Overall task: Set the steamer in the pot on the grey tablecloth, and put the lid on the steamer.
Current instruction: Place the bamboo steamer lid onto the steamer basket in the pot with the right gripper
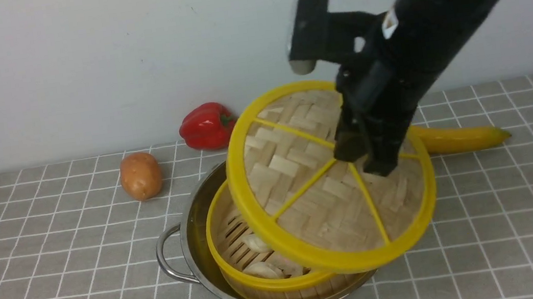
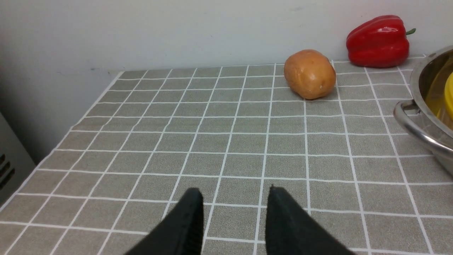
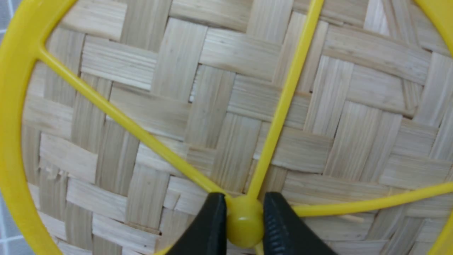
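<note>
Lid, woven bamboo: right hand clenched on its centre knob, held tilted above the steamer seated in the pot, ready for lowering.

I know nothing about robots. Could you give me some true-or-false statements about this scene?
The steamer sits inside the pot. True.
The lid lies flat on the steamer. False: it is tilted, its centre knob pinched by the right gripper.
The left gripper holds the potato. False: it is open and empty, far from the potato.
A banana lies on the grey tablecloth. True.
</note>
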Tool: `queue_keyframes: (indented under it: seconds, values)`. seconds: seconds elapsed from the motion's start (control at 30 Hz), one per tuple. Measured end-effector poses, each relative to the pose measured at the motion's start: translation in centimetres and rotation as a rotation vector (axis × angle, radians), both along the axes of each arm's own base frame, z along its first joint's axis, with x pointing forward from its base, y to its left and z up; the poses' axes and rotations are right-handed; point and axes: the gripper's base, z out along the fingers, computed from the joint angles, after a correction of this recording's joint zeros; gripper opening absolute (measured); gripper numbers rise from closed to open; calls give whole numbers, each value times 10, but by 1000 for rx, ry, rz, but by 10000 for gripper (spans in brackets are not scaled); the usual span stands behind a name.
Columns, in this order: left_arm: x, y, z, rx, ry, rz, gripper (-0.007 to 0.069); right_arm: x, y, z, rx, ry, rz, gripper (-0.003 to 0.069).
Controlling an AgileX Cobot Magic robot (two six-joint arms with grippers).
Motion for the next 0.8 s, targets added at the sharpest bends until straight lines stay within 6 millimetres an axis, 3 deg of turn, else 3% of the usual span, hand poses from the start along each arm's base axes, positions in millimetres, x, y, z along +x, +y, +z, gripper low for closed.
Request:
queue_keyframes:
  seconds: [0.3, 0.57, 0.8]
  values:
    - [0, 0, 0, 0, 0, 0, 243, 34, 29, -27, -48, -17, 41, 144]
    - [0, 0, 0, 0, 0, 0, 243, 39, 35, -41, -42, 23, 49, 144]
    - [0, 0, 0, 0, 0, 0, 243, 39, 37, -42, -31, 26, 71, 144]
